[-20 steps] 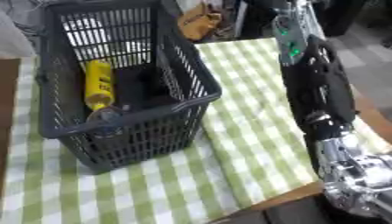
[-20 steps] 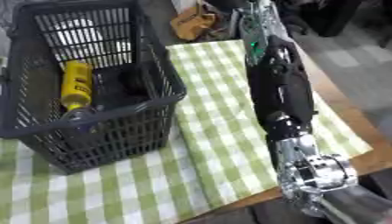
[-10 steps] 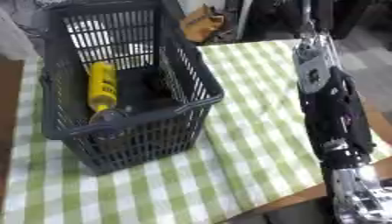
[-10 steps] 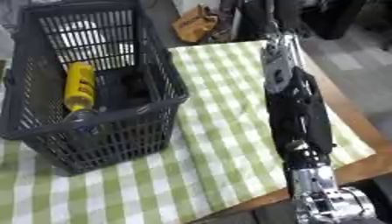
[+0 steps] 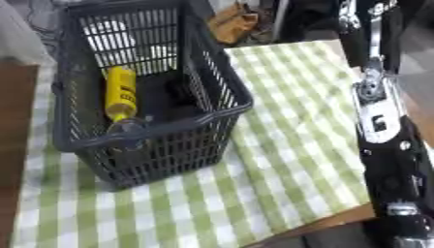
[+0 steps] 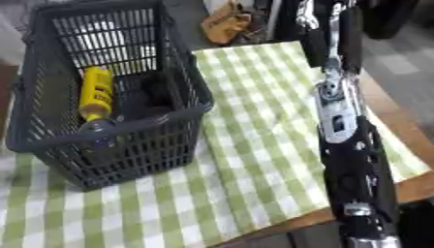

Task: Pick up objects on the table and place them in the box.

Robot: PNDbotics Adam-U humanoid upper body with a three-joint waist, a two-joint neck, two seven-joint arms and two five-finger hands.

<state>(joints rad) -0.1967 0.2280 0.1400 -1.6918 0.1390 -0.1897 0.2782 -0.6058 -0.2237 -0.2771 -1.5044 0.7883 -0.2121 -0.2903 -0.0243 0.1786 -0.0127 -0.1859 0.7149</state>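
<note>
**Yellow bottle down in the basket, right arm stretched along the cloth**

And here's the dark grey plastic lattice basket [image 5: 216, 72], standing upright on the left half of the green-and-white checked cloth [image 5: 288, 145]. Inside it lies a yellow bottle with dark printing [image 5: 119, 92], on its side against the basket's left wall, its neck pointing toward the near end. Across from it, by the basket's right wall, sits a black object [image 5: 169, 99] whose shape is hard to make out. At the near rim, touching the basket's front wall from inside, there's a rounded grey-clear thing [image 5: 127, 130], a cap or a bottle top perhaps, too blurred to say. Through the far wall of the basket, something white [image 5: 106, 31] shows at the back end.

Outward now: the checked cloth covers the wooden surface [image 6: 415, 186], whose bare brown edge shows at the near right corner and again at the far left. The cloth to the right of the basket is open, with soft creases running through it.

Over on the right, the robot's black and silver right arm [image 6: 343, 131] runs down the side of the view, above the cloth's right edge, well apart from the basket. The right robot hand does not show, and the left robot hand is out of sight too, so neither one's fingers can be judged.

Beyond the far edge of the surface lies a tan leather-like bag [image 6: 227, 23].
</note>
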